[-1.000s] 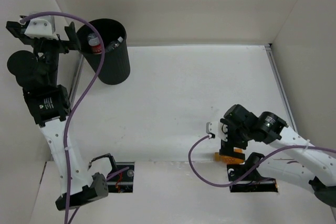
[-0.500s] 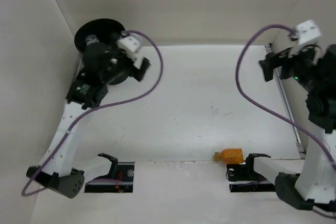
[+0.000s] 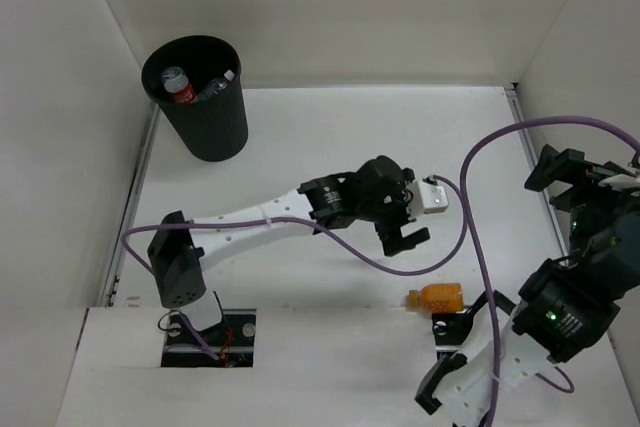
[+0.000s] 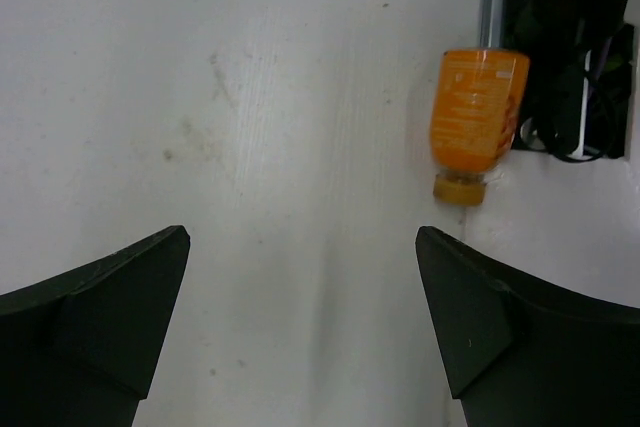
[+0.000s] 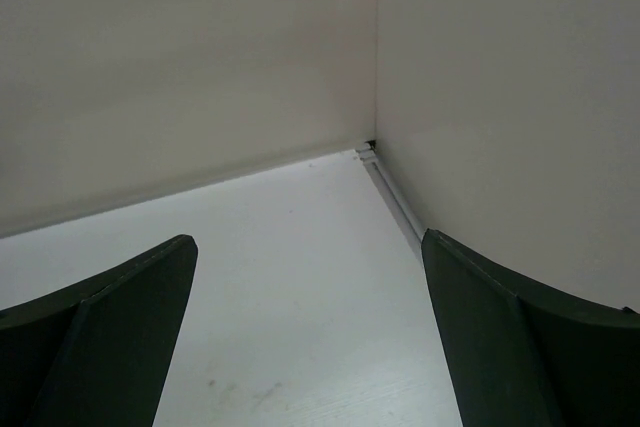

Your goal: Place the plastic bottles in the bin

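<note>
The white table (image 3: 300,157) fills most of the space, with walls on three sides. At its far left corner stands the black bin (image 3: 215,132). Inside it lie a red-labelled bottle (image 3: 181,86) and a clear one (image 3: 218,84).

The left arm stretches across the middle of the table. The left gripper (image 4: 302,242) points slantwise, its jaws spread wide with nothing between them. The right gripper (image 5: 310,242) is raised toward the far right corner, equally wide and empty.

The only bottle I can see outside the bin is the orange bottle (image 4: 476,107). It lies on its side at the near edge, hard against the strip by the right arm's base, near the left gripper but apart from it. Its cap (image 4: 459,188) points left.

It looks light and fairly stiff, but smooth and round, so it may roll or slip. I would pinch it across the fat middle of the body, not the narrow cap. The strip beside it leaves little room for a finger.
</note>
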